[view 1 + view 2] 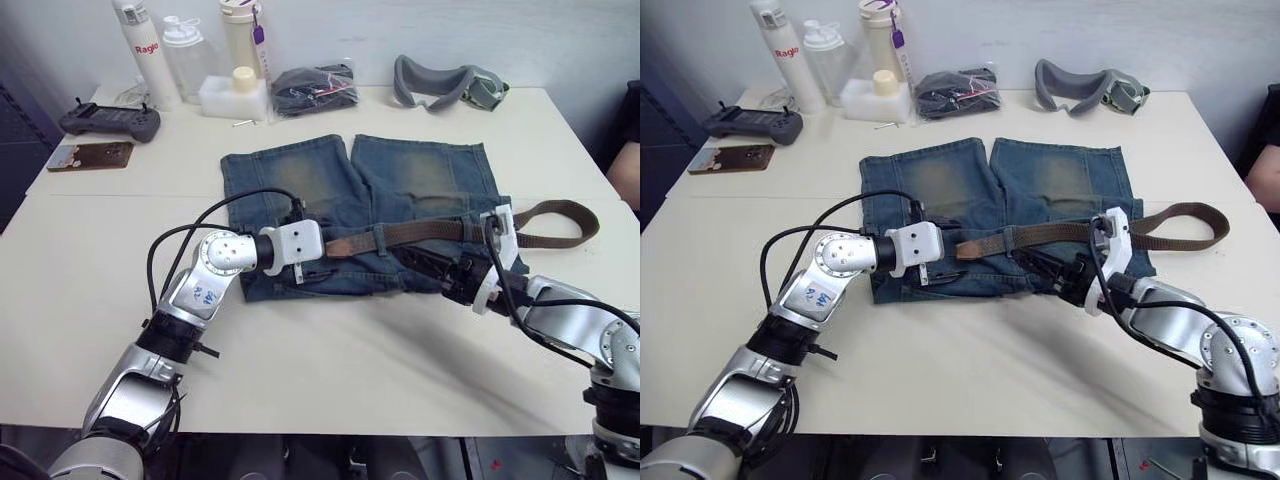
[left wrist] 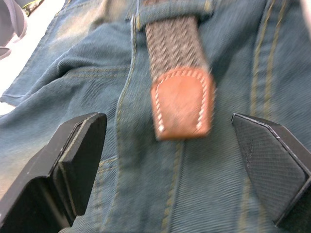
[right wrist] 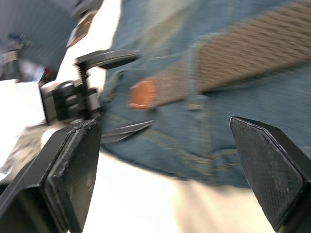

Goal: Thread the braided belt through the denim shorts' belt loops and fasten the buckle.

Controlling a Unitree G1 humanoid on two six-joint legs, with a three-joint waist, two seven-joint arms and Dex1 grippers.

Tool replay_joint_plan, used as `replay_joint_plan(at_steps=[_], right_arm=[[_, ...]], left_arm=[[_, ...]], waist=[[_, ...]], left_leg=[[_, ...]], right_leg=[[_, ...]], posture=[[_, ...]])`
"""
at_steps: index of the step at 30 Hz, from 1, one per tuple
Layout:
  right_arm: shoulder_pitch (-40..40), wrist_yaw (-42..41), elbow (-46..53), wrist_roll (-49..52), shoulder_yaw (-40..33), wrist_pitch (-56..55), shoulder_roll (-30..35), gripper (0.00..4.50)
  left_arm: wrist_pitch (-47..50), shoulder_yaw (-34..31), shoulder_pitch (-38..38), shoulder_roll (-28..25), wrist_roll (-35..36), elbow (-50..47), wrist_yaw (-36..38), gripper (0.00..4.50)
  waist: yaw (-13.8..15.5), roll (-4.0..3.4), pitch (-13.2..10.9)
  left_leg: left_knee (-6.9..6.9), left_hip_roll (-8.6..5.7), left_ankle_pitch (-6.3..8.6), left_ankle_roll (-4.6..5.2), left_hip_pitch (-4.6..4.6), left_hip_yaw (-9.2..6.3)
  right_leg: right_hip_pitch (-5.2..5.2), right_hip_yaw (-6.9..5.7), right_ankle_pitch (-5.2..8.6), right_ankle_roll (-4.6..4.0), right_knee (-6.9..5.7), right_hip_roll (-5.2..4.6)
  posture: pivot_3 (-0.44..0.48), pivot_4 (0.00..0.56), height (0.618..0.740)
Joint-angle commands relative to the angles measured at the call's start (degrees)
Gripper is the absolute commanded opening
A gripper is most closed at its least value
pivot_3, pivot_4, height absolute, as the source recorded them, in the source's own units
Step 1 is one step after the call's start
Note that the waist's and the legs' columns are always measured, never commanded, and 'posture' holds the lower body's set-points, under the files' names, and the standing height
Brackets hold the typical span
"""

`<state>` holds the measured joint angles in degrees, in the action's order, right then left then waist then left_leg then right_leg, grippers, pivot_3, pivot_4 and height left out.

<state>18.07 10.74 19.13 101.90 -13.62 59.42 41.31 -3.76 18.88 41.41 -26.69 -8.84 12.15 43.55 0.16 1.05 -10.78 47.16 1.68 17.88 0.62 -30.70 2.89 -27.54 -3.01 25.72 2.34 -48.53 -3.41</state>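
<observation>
My left gripper (image 2: 170,160) was spread before the braided belt (image 2: 177,48) tip on the denim shorts (image 1: 300,175); my right gripper (image 3: 165,165) was spread too.

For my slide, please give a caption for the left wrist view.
Open left gripper poised around the braided belt's leather tip on the denim shorts.

Braided belt (image 1: 1060,234) lies across denim shorts (image 1: 990,190) waistband.

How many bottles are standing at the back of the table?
4, all at the back left corner: a white bottle, a clear bottle beside it, and a cream bottle nearest the middle with a short, wide white one in front of it.
</observation>
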Motion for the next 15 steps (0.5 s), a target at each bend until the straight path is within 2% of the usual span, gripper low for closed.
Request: replay_joint_plan(at_steps=[1,2,3,4,7,9,11,12,15], right_arm=[[0.5,-1.8,2.9,2.1,-0.4,-0.3,2.8,4.47],[0.2,-2.4,3.1,1.7,-0.3,-0.2,3.6,4.50],[-0.2,-2.9,3.2,1.3,-0.3,0.0,4.4,4.50],[-0.6,-3.3,3.2,0.9,-0.3,0.0,4.9,4.50],[-2.6,-4.2,2.2,-1.3,-0.4,-0.1,6.2,4.50],[-3.2,-4.6,1.8,-2.0,-0.6,-0.5,6.5,4.50],[-3.4,-5.1,1.7,-2.3,-0.7,-0.7,6.7,4.50],[-3.4,-5.2,1.4,-3.2,-0.5,-0.6,6.8,4.50],[-3.3,-6.1,0.9,-10.1,0.5,0.0,8.0,4.50]], left_arm=[[-4.5,-0.1,2.2,0.6,-1.9,1.1,-1.7,4.50],[-5.2,-0.3,2.5,1.0,-1.7,1.3,-1.7,4.09],[-5.7,-0.6,2.5,1.3,-1.2,1.5,-1.5,3.94],[-5.9,-0.8,2.5,1.6,-0.7,1.7,-1.3,3.60],[-7.4,-1.4,1.8,1.7,0.7,1.6,0.0,2.34],[-8.3,-1.9,1.4,1.6,1.5,1.4,0.4,1.35],[-8.5,-2.2,1.2,1.7,2.4,1.1,1.2,0.60],[-9.1,-2.1,1.0,1.5,2.4,1.1,1.8,0.04],[-9.8,-2.0,0.7,1.2,2.5,1.3,2.5,0.04]], waist=[[0.2,0.00,0.0],[0.2,0.00,0.0],[0.3,0.00,0.0],[0.4,0.00,0.0],[0.6,0.01,0.0],[0.7,0.01,0.0],[0.8,0.01,0.0],[0.8,0.00,0.0],[1.0,0.00,0.0]], left_leg=[[0.00,0.00,0.00,0.00,-0.02,-0.02],[0.01,0.00,0.00,0.01,-0.04,-0.03],[0.01,0.00,0.00,0.01,-0.04,-0.03],[0.01,-0.01,0.00,0.02,-0.05,-0.03],[0.01,-0.01,0.00,0.06,-0.06,-0.03],[0.01,-0.01,0.00,0.06,-0.06,-0.03],[0.01,-0.01,-0.01,0.07,-0.06,-0.03],[0.01,-0.01,-0.01,0.07,-0.05,-0.03],[0.01,-0.01,-0.01,0.06,-0.05,-0.03]], right_leg=[[0.00,-0.02,-0.01,0.02,0.02,0.00],[0.00,-0.03,-0.02,0.03,0.02,-0.01],[0.02,-0.03,-0.03,0.06,0.06,0.00],[0.02,-0.03,-0.05,0.09,0.08,-0.01],[0.04,-0.04,-0.06,0.10,0.13,-0.01],[0.05,-0.04,-0.06,0.11,0.12,-0.01],[0.05,-0.04,-0.06,0.11,0.12,-0.02],[0.05,-0.04,-0.06,0.11,0.12,-0.01],[0.04,-0.05,-0.06,0.11,0.13,-0.01]], posture=[[0.000,0.150,0.656],[0.000,0.150,0.656],[0.000,0.150,0.656],[0.000,0.150,0.656],[0.000,0.150,0.656],[0.000,0.150,0.656],[0.000,0.150,0.656],[0.000,0.150,0.656],[0.000,0.150,0.656]])
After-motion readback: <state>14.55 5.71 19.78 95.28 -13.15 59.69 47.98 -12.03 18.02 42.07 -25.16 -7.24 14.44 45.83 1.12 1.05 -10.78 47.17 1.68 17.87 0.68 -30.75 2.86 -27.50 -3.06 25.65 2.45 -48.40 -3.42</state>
